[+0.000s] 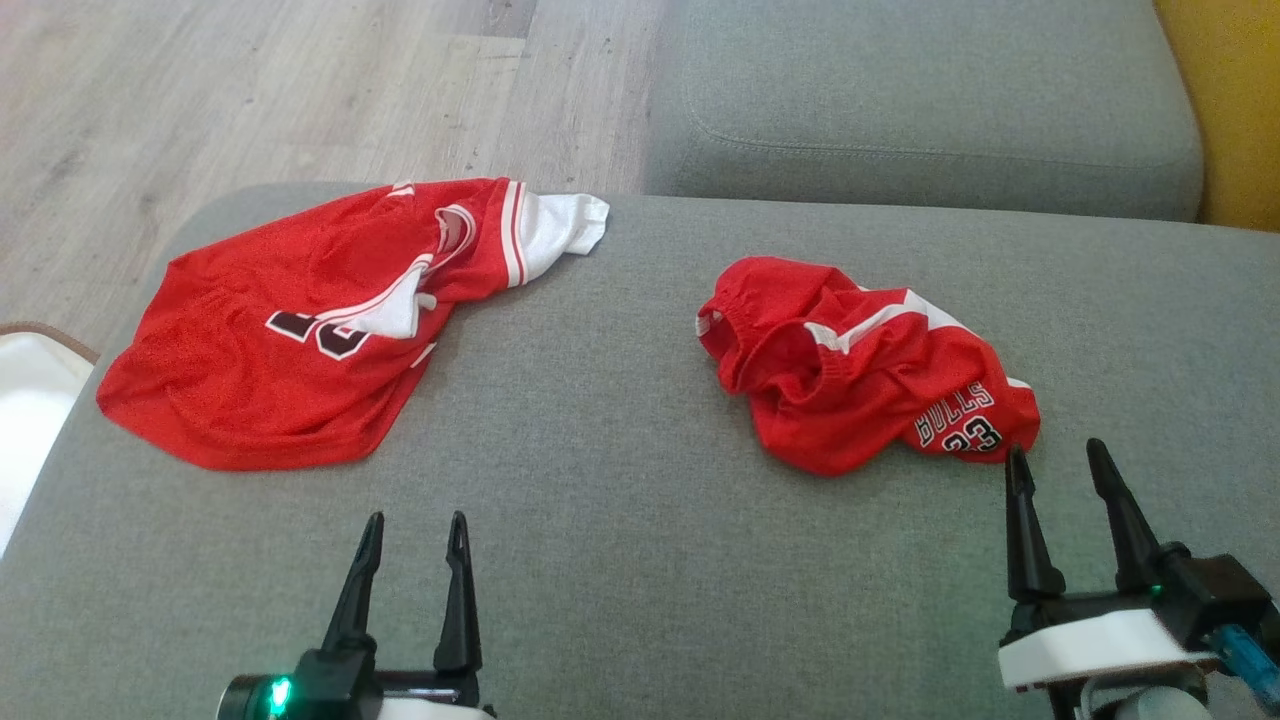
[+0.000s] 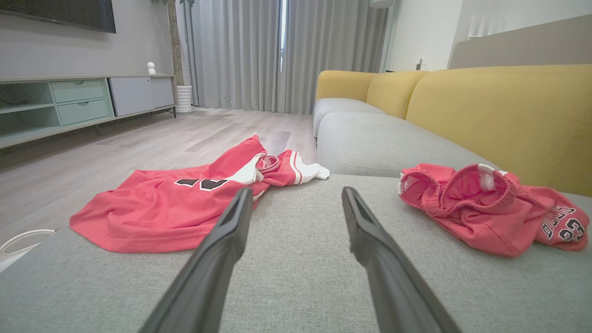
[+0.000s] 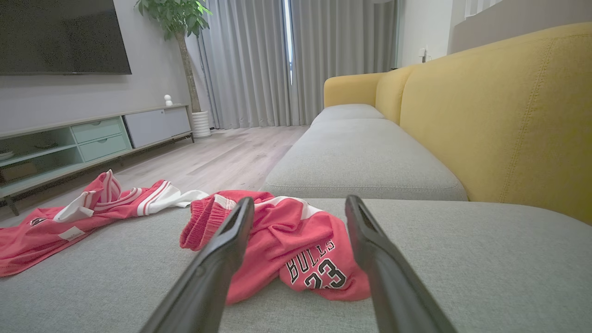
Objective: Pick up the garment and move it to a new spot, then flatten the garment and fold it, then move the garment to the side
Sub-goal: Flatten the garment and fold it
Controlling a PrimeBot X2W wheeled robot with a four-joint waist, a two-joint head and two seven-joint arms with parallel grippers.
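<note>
**Both grippers open, nothing held, two red garments on the sofa**

The fingers (image 2: 224, 249) of the left gripper (image 1: 416, 520) are spread apart with only bare grey fabric between them. The right gripper (image 1: 1056, 452) is spread wide as well and holds nothing. Its tips stand just beside the near corner of the red shorts (image 1: 860, 370), which lie crumpled on the right part of the seat cushion (image 1: 620, 560). The red jersey (image 1: 300, 330) lies well apart on the left part, half flat, close to the cushion's edge above the floor (image 1: 250, 90).

I judge that the shorts are the garment to pick first, but this is not sure.

The shorts are bunched in many layers, so a pinch may catch only the top layer. Then the cloth can slip out or hang twisted. The thin fabric may also drag along the cushion. If the jersey is pulled carelessly, it can slide off the edge to the floor.

Count: two grippers, two fingers on each, two red garments (one jersey, one shorts), and two grey cushions, counting the second cushion (image 1: 920, 90) behind.
</note>
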